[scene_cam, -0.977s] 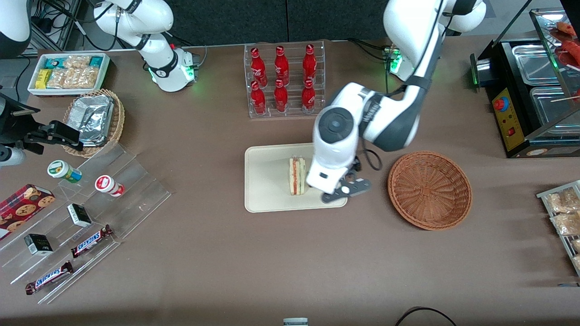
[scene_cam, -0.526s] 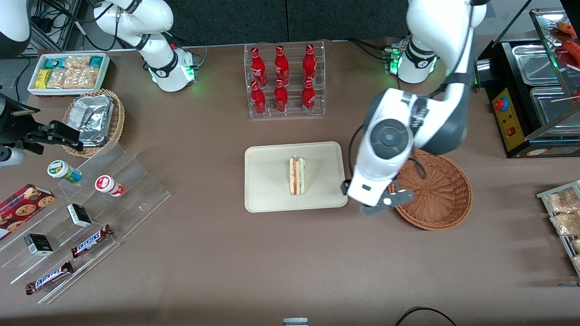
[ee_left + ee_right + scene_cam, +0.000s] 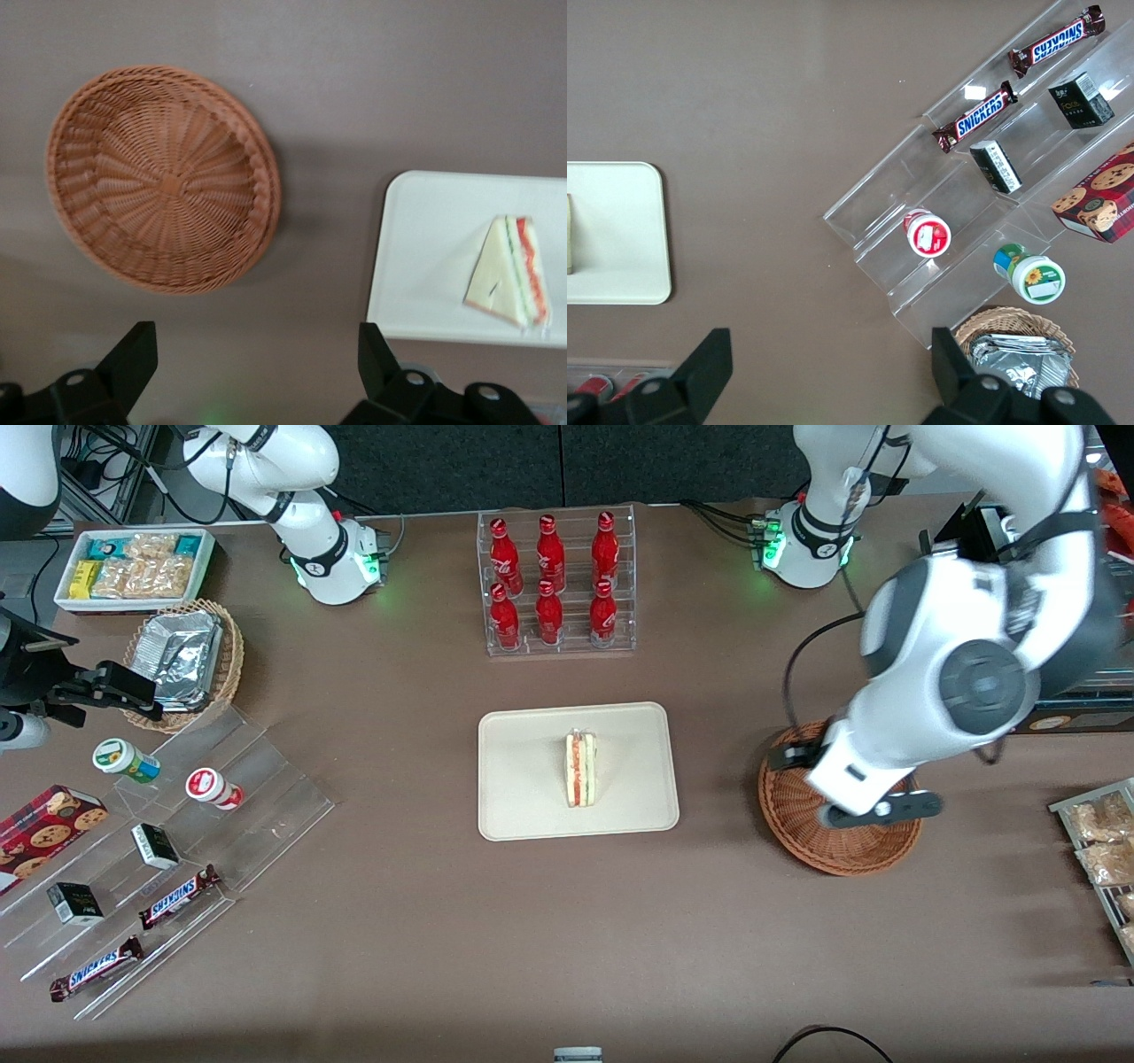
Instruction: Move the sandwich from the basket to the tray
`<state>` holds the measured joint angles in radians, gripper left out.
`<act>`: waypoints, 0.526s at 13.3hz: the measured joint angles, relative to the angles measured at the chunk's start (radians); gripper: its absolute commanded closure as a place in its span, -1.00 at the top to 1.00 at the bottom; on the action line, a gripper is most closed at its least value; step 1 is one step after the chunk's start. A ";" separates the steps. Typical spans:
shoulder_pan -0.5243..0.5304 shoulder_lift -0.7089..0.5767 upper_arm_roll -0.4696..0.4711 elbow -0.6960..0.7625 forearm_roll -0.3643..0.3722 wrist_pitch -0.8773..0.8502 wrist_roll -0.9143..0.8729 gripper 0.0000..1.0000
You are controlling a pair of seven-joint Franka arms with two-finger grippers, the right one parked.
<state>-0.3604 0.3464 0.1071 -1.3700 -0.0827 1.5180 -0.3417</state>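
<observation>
Here, nearest the front camera, two Snickers bars (image 3: 177, 896) and small dark boxes (image 3: 74, 903) lie on a clear acrylic stepped stand (image 3: 168, 841) toward the parked arm's end of the table. Farther from the camera, the small triangular sandwich (image 3: 581, 770) of pale bread with red-orange and green layers sits in clear wrap on the flat cream-beige rectangular tray (image 3: 532, 815), near the tray's middle. Toward the working arm's end, well apart from the tray, lies the large round reddish-brown wicker basket (image 3: 793, 828), with nothing in it. The left arm's gripper (image 3: 257, 372) hangs above the basket; its two black fingers (image 3: 131, 363) are spread wide with nothing between them. Farther still stands a clear rack of six red bottles (image 3: 554, 584), with a smaller tan wicker basket of silver foil packets (image 3: 186, 662) toward the parked arm's end.
</observation>
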 measured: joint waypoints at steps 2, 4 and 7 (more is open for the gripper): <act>0.098 -0.042 -0.062 -0.003 0.000 -0.050 0.052 1.00; 0.178 -0.084 -0.097 -0.003 0.000 -0.106 0.118 1.00; 0.256 -0.166 -0.105 -0.013 0.007 -0.182 0.219 1.00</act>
<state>-0.1043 0.1800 0.0023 -1.3825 -0.0760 1.3359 -0.1228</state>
